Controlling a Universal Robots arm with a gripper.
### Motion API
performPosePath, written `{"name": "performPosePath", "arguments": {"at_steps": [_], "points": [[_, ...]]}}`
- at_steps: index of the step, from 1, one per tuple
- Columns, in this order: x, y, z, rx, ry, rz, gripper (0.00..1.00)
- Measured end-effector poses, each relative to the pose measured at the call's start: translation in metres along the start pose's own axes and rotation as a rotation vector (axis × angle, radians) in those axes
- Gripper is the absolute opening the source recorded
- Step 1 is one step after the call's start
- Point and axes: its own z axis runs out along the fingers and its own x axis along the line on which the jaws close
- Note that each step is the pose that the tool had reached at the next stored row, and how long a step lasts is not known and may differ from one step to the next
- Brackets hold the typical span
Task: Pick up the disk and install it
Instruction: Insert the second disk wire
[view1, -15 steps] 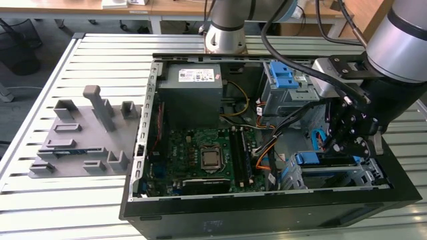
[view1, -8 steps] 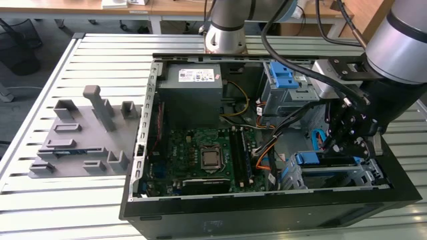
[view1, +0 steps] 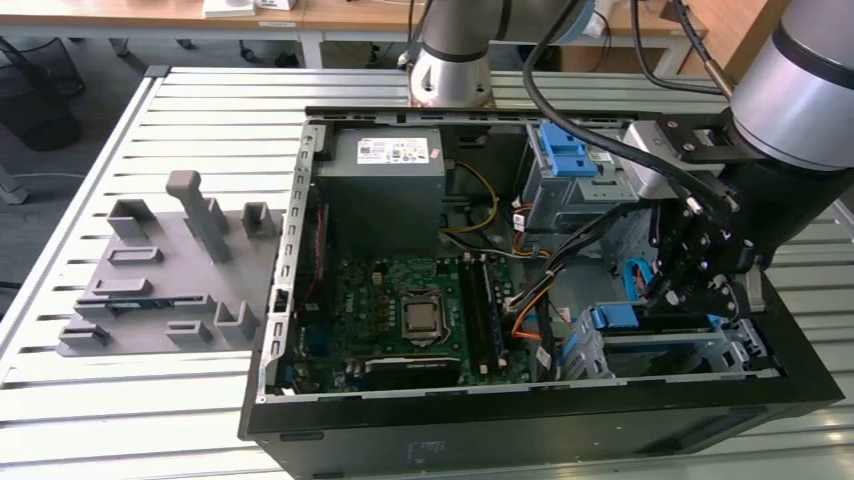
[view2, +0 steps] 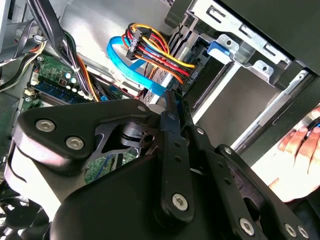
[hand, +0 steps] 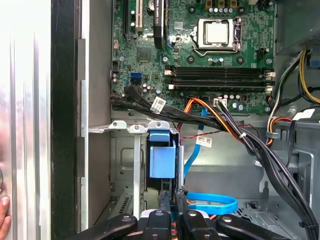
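Gripper (hand: 172, 200) inside case (view1: 534, 425) — fingers nearly together, above disk's blue tab (hand: 162, 161) in cage (view1: 727, 350), exterior view's right.

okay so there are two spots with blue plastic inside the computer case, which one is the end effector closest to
The blue tab at the lower drive cage, directly beside the end effector. The other blue clips sit higher, beside the power supply.

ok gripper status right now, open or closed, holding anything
Gripper: closed, fingertips nearly together just below the blue tab of the disk, which sits in the drive cage; whether it pinches anything cannot be told.
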Motion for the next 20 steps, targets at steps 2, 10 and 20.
{"name": "performPosePath", "arguments": {"at_steps": [2,10,20], "points": [[0.0,-0.0003,0.0001,0.0001,-0.0006,0.0,0.16],[0.0006,-0.0004,0.0003,0.0001,-0.0008,0.0,0.16],[0.0018,-0.0003,0.0031,-0.0001,-0.0006,0.001,0.16]]}}
